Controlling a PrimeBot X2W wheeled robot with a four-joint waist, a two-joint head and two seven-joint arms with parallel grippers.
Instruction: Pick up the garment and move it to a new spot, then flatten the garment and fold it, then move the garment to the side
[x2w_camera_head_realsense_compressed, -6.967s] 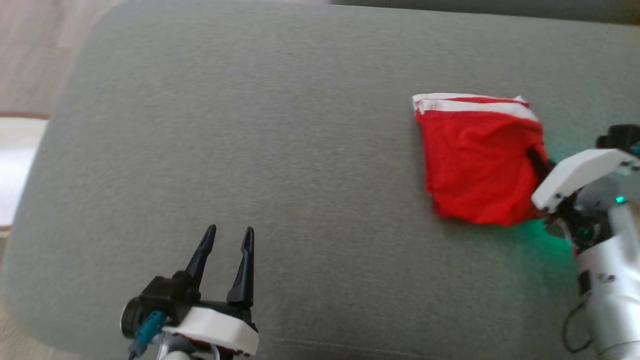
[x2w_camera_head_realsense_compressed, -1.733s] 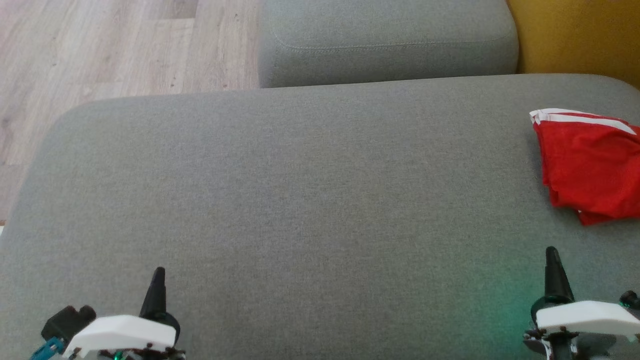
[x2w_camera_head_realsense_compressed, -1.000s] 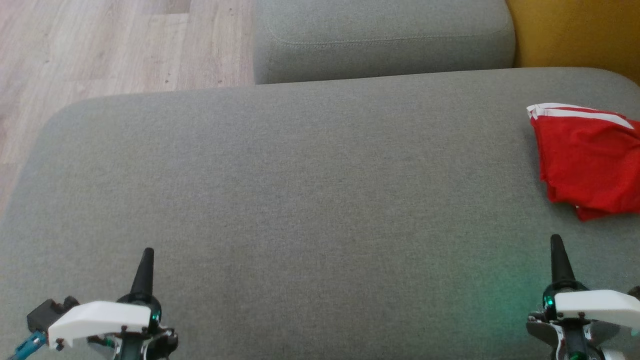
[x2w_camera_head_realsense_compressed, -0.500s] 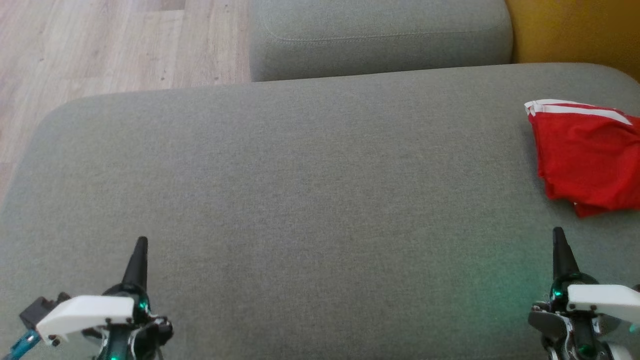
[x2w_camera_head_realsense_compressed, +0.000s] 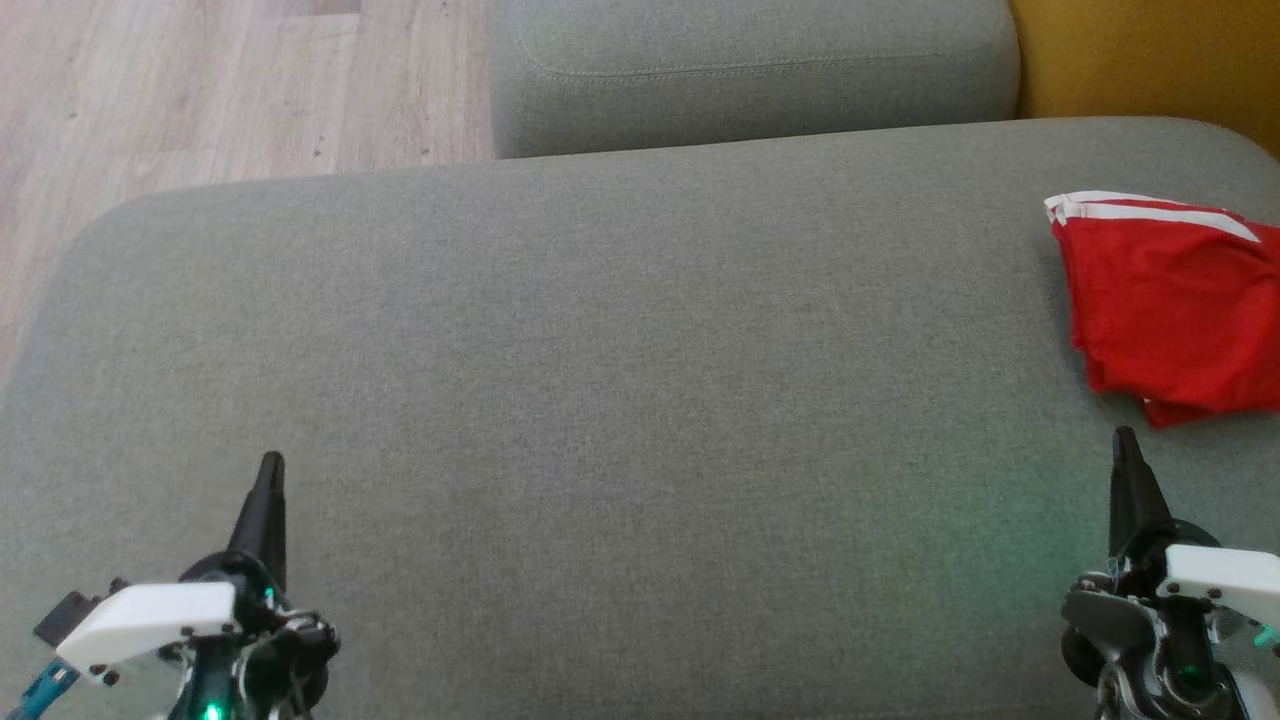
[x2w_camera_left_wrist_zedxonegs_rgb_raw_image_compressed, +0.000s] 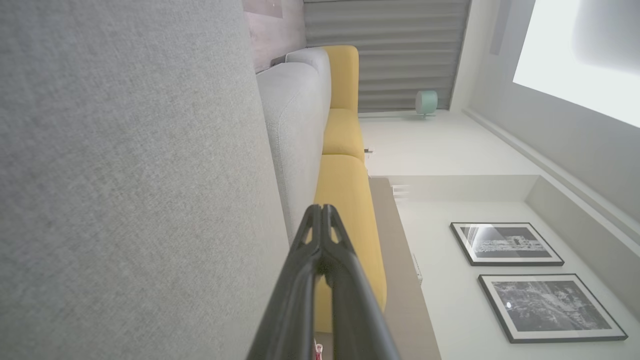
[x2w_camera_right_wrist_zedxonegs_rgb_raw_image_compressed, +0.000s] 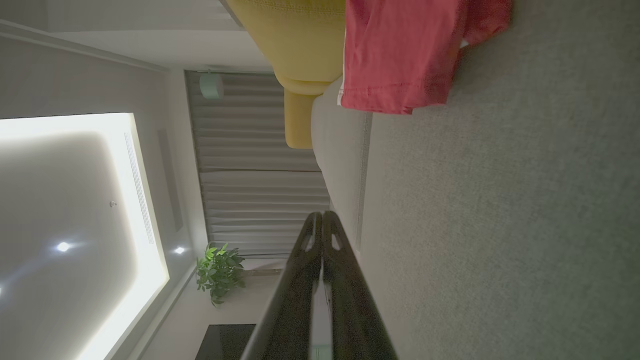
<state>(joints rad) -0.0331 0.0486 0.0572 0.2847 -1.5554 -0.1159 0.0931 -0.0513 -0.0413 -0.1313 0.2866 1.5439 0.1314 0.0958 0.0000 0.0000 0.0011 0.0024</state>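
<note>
You see the garment lying folded at the right edge of the frame on the grey cushion, just above the right tool and well apart from the left tool. Both tools are pressed together, empty; your right arm is nearer.

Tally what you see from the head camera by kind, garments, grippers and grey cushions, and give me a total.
Red garment: 1
Grippers: 2, left gripper and right gripper, both with jaws shut
Grey cushions: 2, near cushion and far cushion
Total: 5
</note>
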